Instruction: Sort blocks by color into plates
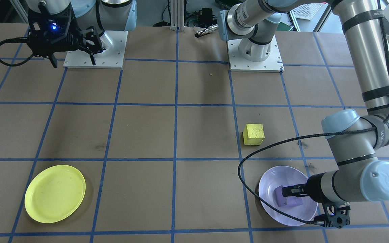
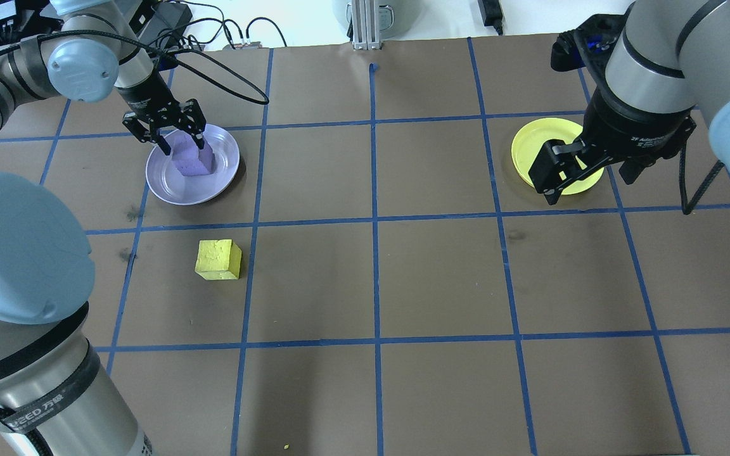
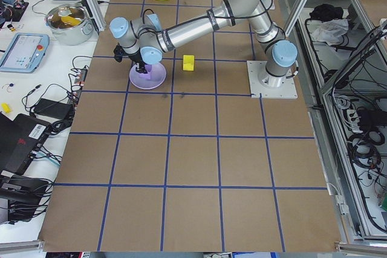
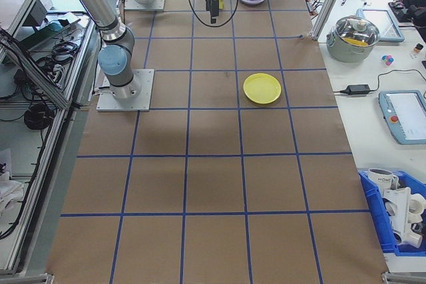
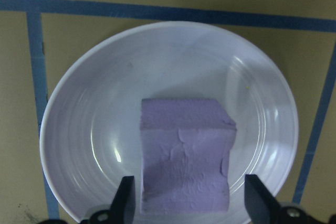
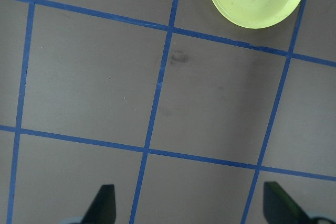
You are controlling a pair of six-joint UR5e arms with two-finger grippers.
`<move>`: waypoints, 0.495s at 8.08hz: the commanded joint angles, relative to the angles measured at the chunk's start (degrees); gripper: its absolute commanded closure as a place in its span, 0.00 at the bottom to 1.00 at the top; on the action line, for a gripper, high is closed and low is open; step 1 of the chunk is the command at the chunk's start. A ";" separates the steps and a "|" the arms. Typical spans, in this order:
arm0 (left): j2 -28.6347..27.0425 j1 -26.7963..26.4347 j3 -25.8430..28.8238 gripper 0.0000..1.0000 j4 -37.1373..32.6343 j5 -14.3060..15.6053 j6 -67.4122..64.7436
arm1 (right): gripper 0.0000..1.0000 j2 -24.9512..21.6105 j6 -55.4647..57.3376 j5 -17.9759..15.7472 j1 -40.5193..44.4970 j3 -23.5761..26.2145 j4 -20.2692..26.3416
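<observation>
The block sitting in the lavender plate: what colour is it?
Purple; the block in the lavender plate shows best in the left wrist view.

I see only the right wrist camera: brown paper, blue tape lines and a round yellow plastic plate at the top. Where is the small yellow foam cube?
Observer: The small yellow foam cube sits on the brown paper table, on the left arm's side, in the grid square next to the pale lavender round plate.
Operator: Is the purple one sorted?
Observer: The small purple foam cube lies inside that lavender plate, between the fingers of the left tool; a gap shows at each side.
Operator: Is the yellow plate free?
Observer: Nothing lies in the round yellow plastic plate. The right tool hangs above its edge in the overhead view, open and holding nothing.
</observation>
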 commanded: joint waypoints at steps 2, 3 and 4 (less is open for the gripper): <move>1.37 -1.65 0.14 0.00 0.12 0.03 -1.55 | 0.00 0.00 0.04 0.01 0.00 -0.06 0.16; 3.99 -3.40 -0.12 0.00 -0.75 0.11 -1.72 | 0.00 0.00 -0.05 0.10 0.00 -0.06 0.07; 6.19 -6.63 -0.47 0.00 -0.75 0.37 -3.38 | 0.00 0.00 -0.05 0.02 0.00 -0.06 -0.02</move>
